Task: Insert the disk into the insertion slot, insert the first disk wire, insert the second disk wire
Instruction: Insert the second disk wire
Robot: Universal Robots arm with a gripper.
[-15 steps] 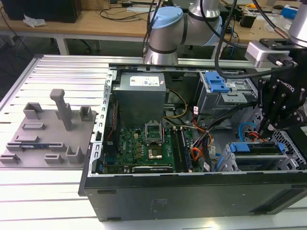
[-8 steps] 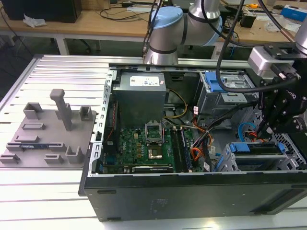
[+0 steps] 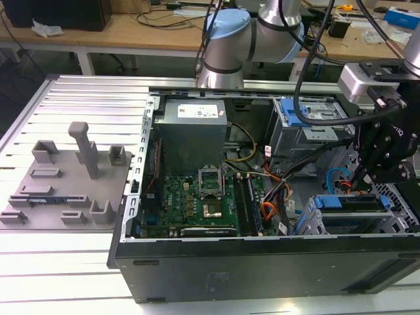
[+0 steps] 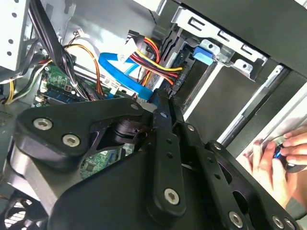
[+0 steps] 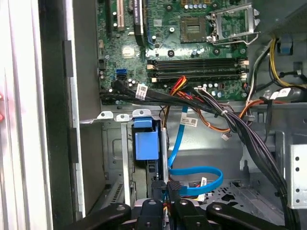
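An open desktop computer case [image 3: 262, 262] lies on its side on a ribbed metal table [image 3: 59, 262], its green motherboard [image 3: 197, 197] facing up. The disk [image 3: 348, 202] already sits inside the insertion slot [image 3: 341, 220], the low silver-grey cage at the near corner of the case, at the exterior view's right; its bright blue carrier edge shows along the top of that cage. In the first wrist view the same blue carrier tab [image 5: 145, 141] stands in the cage, close beside the motherboard's lower edge. The black gripper [image 3: 365, 178] hangs just above the disk's rear end, near a loop of flat blue data cable [image 3: 336, 178]. In the first wrist view the gripper [image 5: 167, 195] is pinched closed on a small black connector [image 5: 172, 188] at the end of that blue cable [image 5: 199, 175], right next to the disk. In the second wrist view the fingers [image 4: 163, 115] meet at the drive's end, beside a bundle of red, yellow and black power wires [image 4: 153, 62]. A person's hand [image 4: 283, 153] rests outside the case wall in that view. The cable looks light and floppy, so it will likely bend and pull sideways; the stiff plastic plug is the sensible place to hold it. The plug and its socket seem small and delicate, so skewed pressure could damage them. The disk itself seems rigid and fairly heavy.
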